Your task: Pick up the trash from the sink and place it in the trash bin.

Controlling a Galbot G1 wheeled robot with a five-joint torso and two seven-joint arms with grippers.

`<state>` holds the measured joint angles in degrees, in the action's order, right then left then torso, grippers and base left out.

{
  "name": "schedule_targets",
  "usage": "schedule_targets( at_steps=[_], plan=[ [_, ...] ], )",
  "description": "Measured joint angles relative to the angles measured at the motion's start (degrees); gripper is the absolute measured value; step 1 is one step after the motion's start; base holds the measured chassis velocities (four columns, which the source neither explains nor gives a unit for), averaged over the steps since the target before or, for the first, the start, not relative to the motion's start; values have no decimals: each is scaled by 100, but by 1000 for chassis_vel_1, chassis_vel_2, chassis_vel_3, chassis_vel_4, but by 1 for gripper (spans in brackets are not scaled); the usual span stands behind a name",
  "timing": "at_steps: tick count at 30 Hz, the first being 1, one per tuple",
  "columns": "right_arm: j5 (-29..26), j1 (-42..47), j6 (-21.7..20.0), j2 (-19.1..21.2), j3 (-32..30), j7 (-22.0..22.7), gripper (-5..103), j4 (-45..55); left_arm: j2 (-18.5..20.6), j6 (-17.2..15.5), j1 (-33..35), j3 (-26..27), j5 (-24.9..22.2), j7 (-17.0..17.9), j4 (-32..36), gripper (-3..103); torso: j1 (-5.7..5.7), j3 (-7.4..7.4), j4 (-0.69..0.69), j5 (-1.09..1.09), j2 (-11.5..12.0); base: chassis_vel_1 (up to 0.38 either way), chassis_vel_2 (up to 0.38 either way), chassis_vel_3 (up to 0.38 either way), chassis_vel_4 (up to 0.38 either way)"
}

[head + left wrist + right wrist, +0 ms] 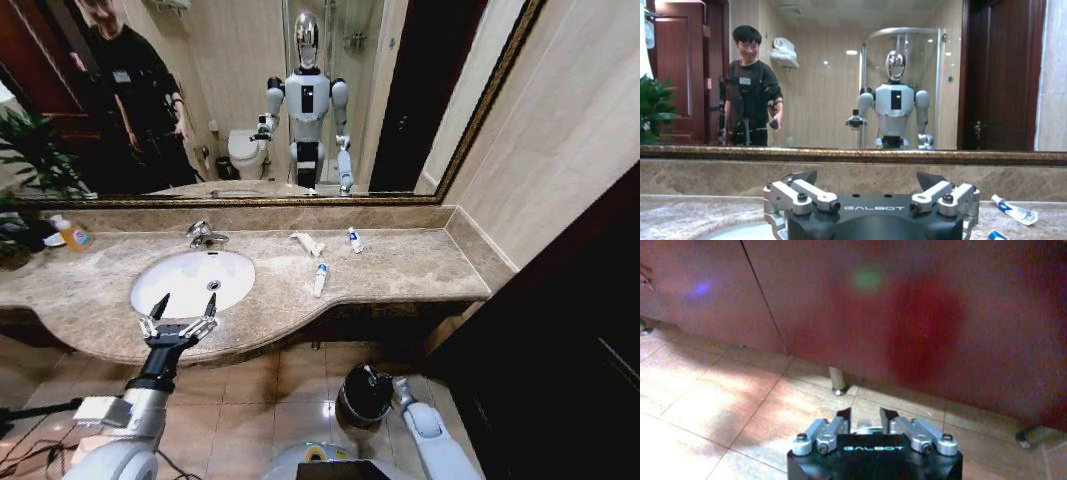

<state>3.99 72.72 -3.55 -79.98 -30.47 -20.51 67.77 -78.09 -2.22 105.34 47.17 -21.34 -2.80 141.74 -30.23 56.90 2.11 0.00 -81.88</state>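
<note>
**Head view first: our left claw at the basin, trash on the worktop**

Head view: our left claw point(181, 312) hovers over the near rim of the sink point(160, 300), fingers spread wide and holding nothing. The basin looks bare. The trash lies on the beige worktop point(420, 265) to the right of the sink: a white packet point(308, 243), a small tube point(354, 239) just beside it, and another blue-capped tube point(320, 279) nearer the front edge. An orange bottle point(72, 234) stands at the far left. Down on the floor, the trash bin point(366, 394) sits below the worktop, with our right claw held over its opening; we cannot tell there how that claw stands.

Left wrist view: the released left claw point(867, 181) faces the mirror, one tube point(1013, 209) lying off to its side.

Right wrist view: our right claw point(866, 416) hangs above floor tiles before a red-brown cabinet point(920, 315), fingers nearly together around a small shiny piece we cannot make out.
</note>
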Motion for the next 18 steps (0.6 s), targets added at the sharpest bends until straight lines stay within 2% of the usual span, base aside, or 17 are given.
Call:
schedule_targets(
  at_steps=[3,5,8,10,11,14,17,18],
  plan=[
    [15,13,-1,-13,0,-5,42,36,0,0,0,0,0,0,0,100,0,0,0,0,0,0,0,0,0],
    [15,23,-2,-11,-1,-5,42,61,0,0,0,0,0,0,0,100,0,0,0,0,0,0,0,0,0],
    [-84,170,-43,80,-6,-9,60,341,0,0,0,0,0,0,0,100,0,0,0,0,0,0,0,0,0],
    [-115,214,-62,107,-10,-13,60,409,0,0,0,0,0,0,0,100,0,0,0,0,0,0,0,0,0],
    [-261,381,-148,196,-52,-46,71,667,0,0,0,0,0,0,0,100,0,0,0,0,0,0,0,0,0],
    [-434,538,-227,270,-92,-54,77,907,0,0,0,0,0,0,0,100,0,0,0,0,0,0,0,0,0],
    [-829,923,-313,422,-175,-52,93,1511,0,0,0,0,0,0,0,100,0,0,0,0,0,0,0,0,0],
    [-829,923,-313,422,-175,-52,93,1511,0,0,0,0,0,0,0,100,0,0,0,0,0,0,0,0,0]
  ],
)
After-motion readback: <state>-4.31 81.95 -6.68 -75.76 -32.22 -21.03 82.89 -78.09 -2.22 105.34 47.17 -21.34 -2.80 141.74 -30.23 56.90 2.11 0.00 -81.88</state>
